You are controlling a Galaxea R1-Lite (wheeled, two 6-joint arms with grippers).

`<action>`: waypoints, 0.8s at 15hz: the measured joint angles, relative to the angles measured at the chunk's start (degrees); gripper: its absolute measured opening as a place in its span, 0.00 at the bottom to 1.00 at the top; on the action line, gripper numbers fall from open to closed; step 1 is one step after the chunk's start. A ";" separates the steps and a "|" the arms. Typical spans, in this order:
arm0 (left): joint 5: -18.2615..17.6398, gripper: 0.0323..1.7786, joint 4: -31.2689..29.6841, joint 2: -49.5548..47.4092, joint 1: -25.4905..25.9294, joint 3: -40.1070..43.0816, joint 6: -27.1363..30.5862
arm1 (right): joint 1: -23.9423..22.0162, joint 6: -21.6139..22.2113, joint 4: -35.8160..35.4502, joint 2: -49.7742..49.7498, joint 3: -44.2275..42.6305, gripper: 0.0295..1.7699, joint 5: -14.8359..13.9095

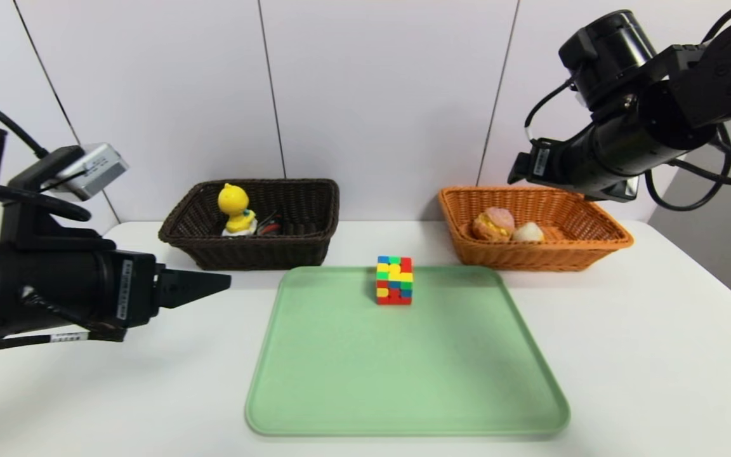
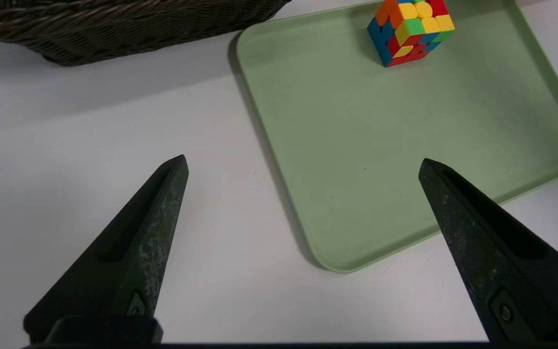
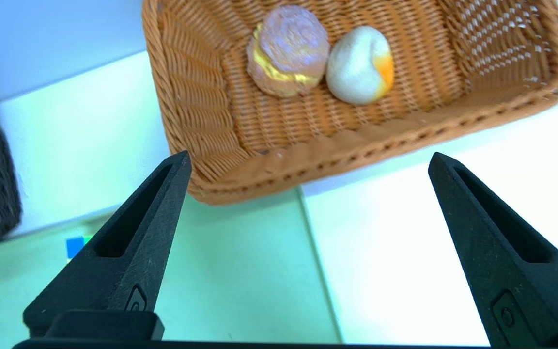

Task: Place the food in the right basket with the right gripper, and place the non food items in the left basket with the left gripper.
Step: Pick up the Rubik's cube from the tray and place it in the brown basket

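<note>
A green tray [image 1: 403,381] lies on the white surface [image 1: 657,355], near the middle. The puzzle cube [image 1: 395,280] sits alone on the tray, close to its far edge, a little right of the edge's middle.

Beyond the tray's far left corner stands the dark basket [image 1: 257,251]. Inside it the yellow duck toy [image 1: 236,209] stands upright at the left side, and a black object with a touch of red, hard to make out, lies just to its right. Beyond the tray's far right corner stands the orange basket [image 1: 594,244]. It holds the two buns, touching side by side: the pink-topped bun [image 1: 493,224] with yellow filling on the left, the pale bun [image 1: 528,232] with an orange patch on the right.

The left gripper [image 2: 303,165] hovers over the surface at the left, near the tray's left edge and well apart from the cube; its jaws stand wide apart and hold nothing. The right gripper [image 3: 308,160] hangs in the air at the right, above the near rim of the orange basket, its jaws also spread wide and empty.
</note>
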 joint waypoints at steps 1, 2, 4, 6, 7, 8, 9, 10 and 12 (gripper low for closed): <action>1.77 0.95 -1.99 1.77 -2.26 -0.13 -0.98 | 0.09 -0.95 0.01 -1.82 2.51 0.96 -0.24; 4.00 0.95 -4.19 3.75 -4.74 -0.24 -2.38 | 0.11 -2.11 0.00 -3.90 5.52 0.96 -0.40; 8.17 0.95 -8.35 7.56 -9.09 -0.49 -4.30 | 0.05 -3.75 -0.07 -8.77 12.41 0.96 -0.44; 10.63 0.95 -9.75 11.34 -12.93 -2.43 -5.46 | -0.26 -4.47 -0.24 -13.41 19.52 0.96 -0.49; 11.75 0.95 -9.67 13.30 -14.71 -4.27 -6.45 | -0.39 -4.53 -0.35 -15.79 23.38 0.96 -0.52; 13.76 0.95 -9.13 15.58 -16.65 -6.53 -7.75 | -0.61 -4.39 -0.74 -18.13 26.92 0.96 -0.63; 15.99 0.95 -8.52 17.81 -18.42 -8.74 -8.96 | -0.83 -4.22 -1.60 -20.09 29.96 0.96 -0.71; 18.21 0.95 -8.16 20.19 -20.26 -10.97 -10.20 | -1.18 -4.17 -3.02 -21.86 32.83 0.96 -0.68; 20.52 0.95 -7.85 24.43 -23.43 -14.69 -12.37 | -2.12 -4.19 -6.14 -24.80 37.74 0.96 -0.66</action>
